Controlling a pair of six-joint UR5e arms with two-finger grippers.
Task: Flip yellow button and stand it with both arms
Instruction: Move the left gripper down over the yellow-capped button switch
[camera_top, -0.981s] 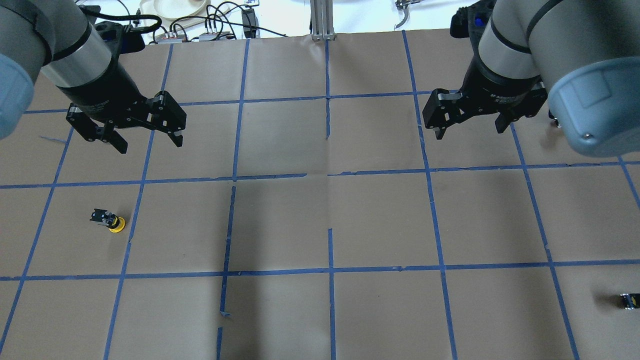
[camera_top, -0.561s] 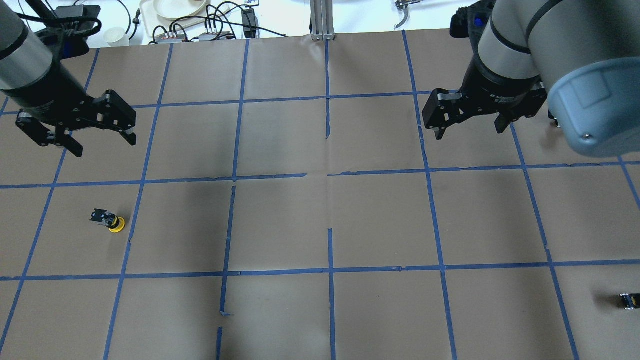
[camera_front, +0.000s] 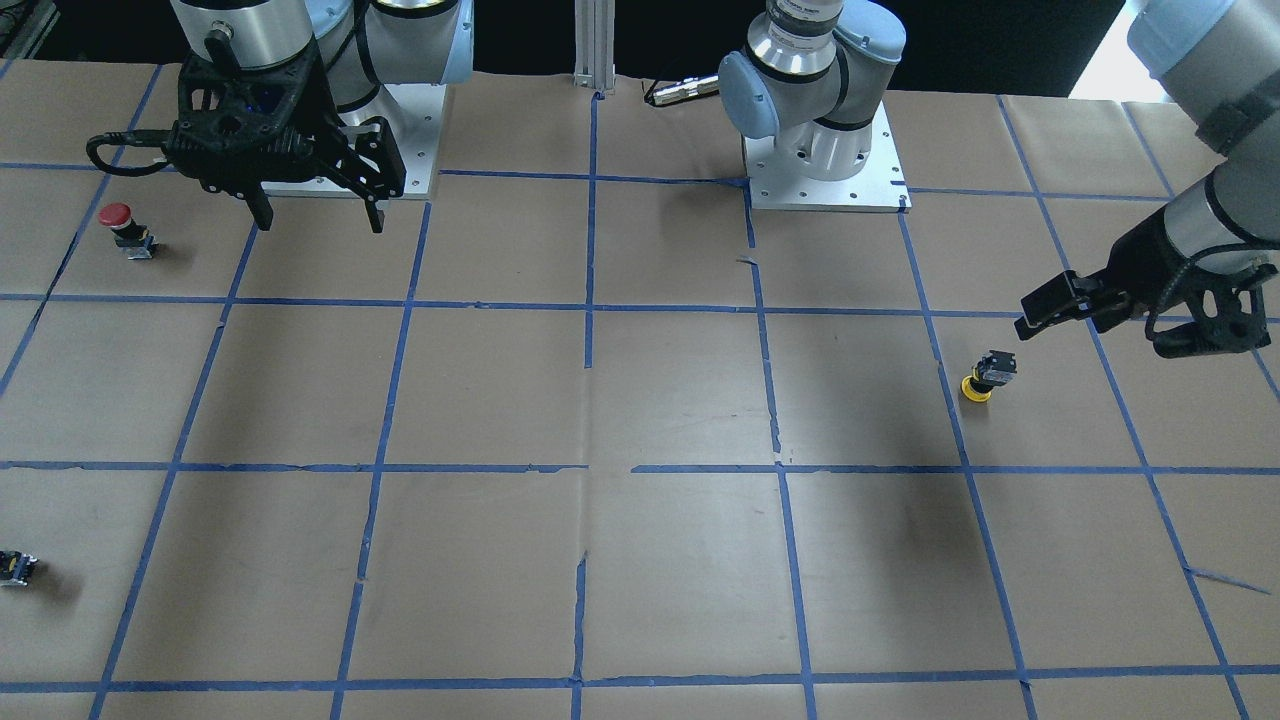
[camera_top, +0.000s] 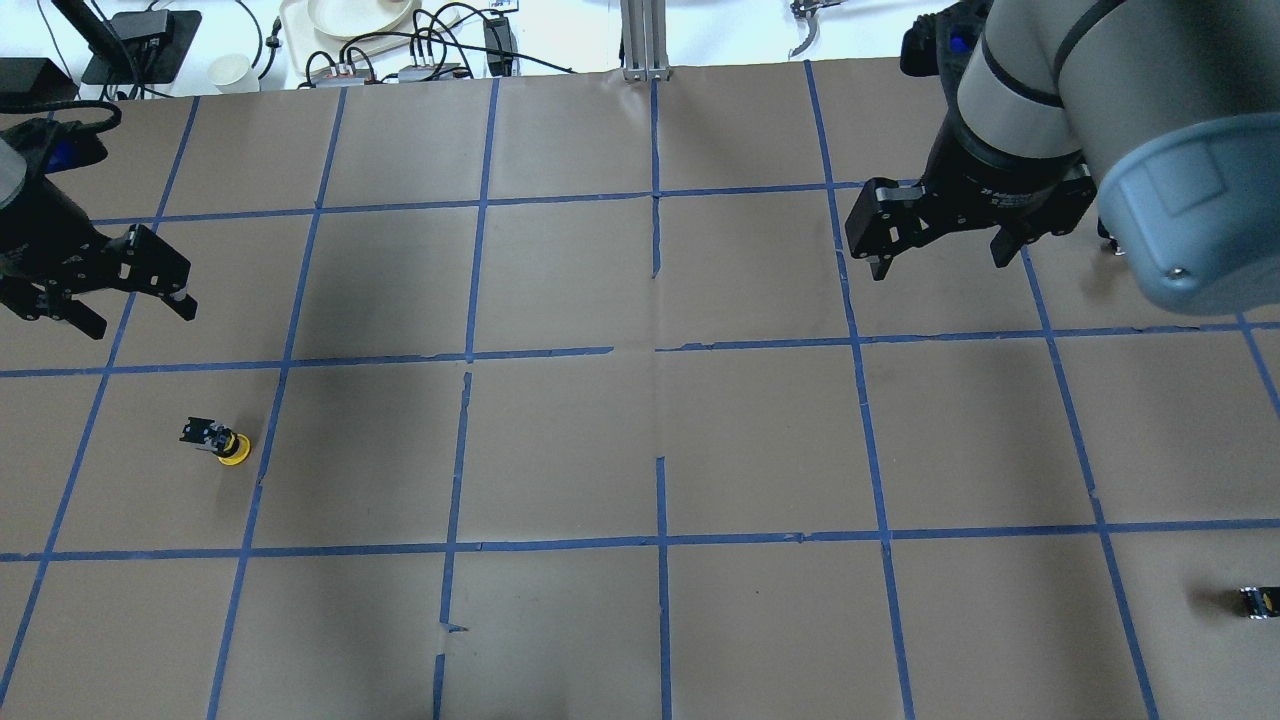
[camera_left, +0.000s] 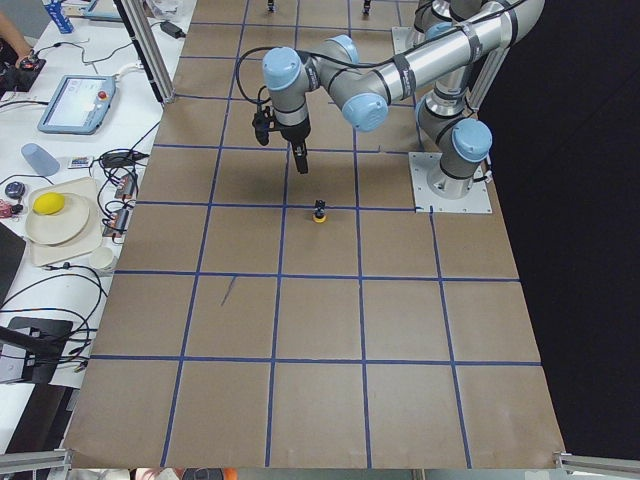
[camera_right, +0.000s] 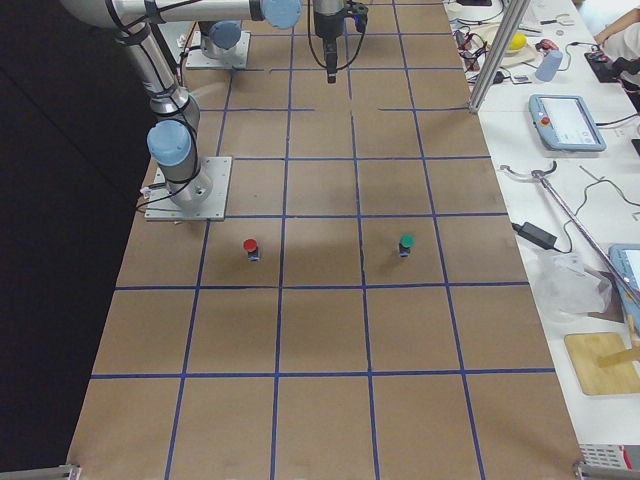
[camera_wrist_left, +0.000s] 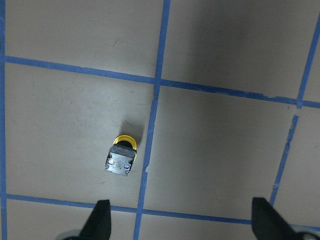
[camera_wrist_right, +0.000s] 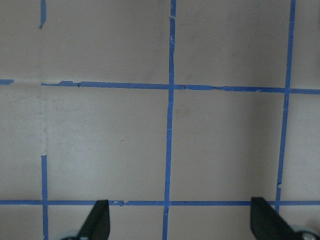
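The yellow button rests on the brown paper with its yellow cap down and its black-and-grey body up, slightly tilted. It also shows in the front view, the left side view and the left wrist view. My left gripper is open and empty, up in the air beyond and to the left of the button. It also shows in the front view. My right gripper is open and empty, high over the far right of the table, well away from the button.
A red-capped button stands near the right arm's base. A green-capped button stands at the near right edge. Cables and a plate lie beyond the far edge.
My left arm has swung to the overhead view's left and the open gripper has come somewhat nearer the yellow button. The right arm and the button have not moved.
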